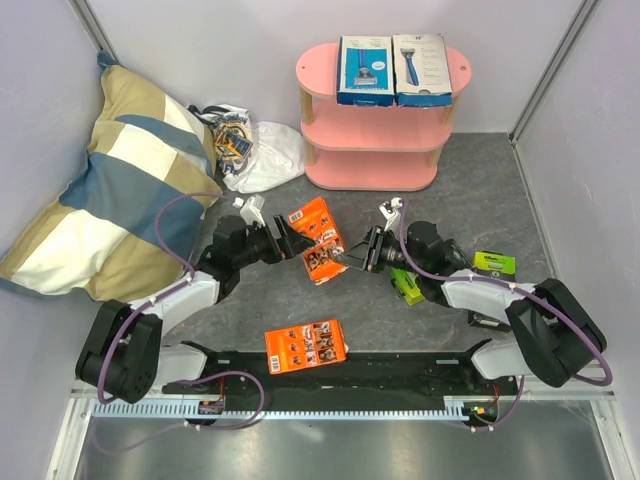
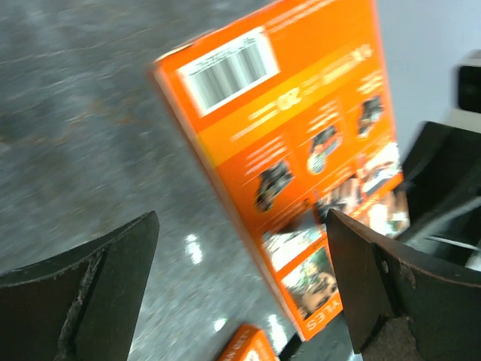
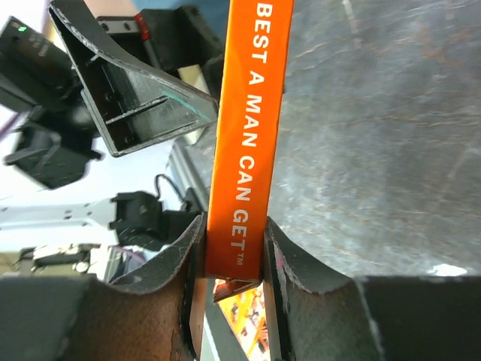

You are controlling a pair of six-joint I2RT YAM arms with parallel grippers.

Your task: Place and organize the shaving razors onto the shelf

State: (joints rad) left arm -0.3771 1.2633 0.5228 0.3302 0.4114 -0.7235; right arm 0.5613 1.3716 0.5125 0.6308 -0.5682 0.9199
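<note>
black-and-white arms point(image 1: 185, 292), looped purple cables point(image 1: 161, 218), scuffed dark pincer fingers point(image 2: 83, 301)

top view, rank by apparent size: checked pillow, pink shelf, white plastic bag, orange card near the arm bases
1. blue-and-tan checked pillow
2. pink three-tier shelf
3. white plastic bag
4. flat orange card by the bases
Bag and card look close.

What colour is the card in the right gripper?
Orange card, white lettering; best in right wrist view.
</note>
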